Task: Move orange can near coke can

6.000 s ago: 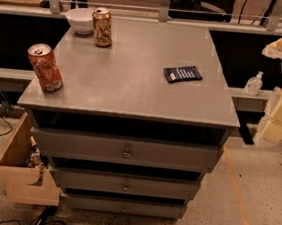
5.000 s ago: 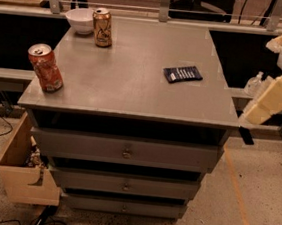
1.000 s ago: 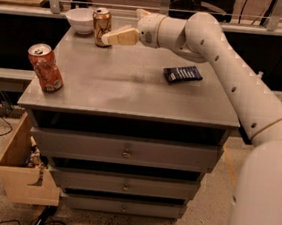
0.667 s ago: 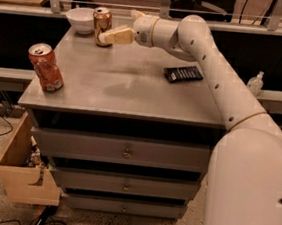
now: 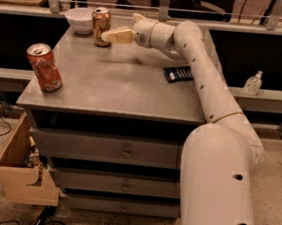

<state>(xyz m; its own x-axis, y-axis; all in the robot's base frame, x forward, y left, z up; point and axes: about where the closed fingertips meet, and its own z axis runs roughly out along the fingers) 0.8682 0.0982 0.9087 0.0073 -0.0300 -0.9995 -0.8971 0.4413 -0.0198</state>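
The orange can (image 5: pixel 100 26), golden-bronze with pale markings and a silver top, stands upright at the back, left of centre, on the grey cabinet top (image 5: pixel 113 89). The coke can (image 5: pixel 44 67), red with white markings, stands near the front left edge, well apart from it. My gripper (image 5: pixel 109 34) reaches across the top from the right, and its pale tip sits right at the orange can's right side.
A white bowl (image 5: pixel 80 19) stands just left of the orange can at the back. A dark flat packet (image 5: pixel 178 73) lies on the right part of the top. A clear bottle (image 5: pixel 253 83) stands on a ledge to the right. An open wooden box (image 5: pixel 21 165) sits at the lower left.
The arm has swung in from the right and reached across the top to the orange can. In the last second the gripper stayed almost in place beside it. Both cans stay in place.
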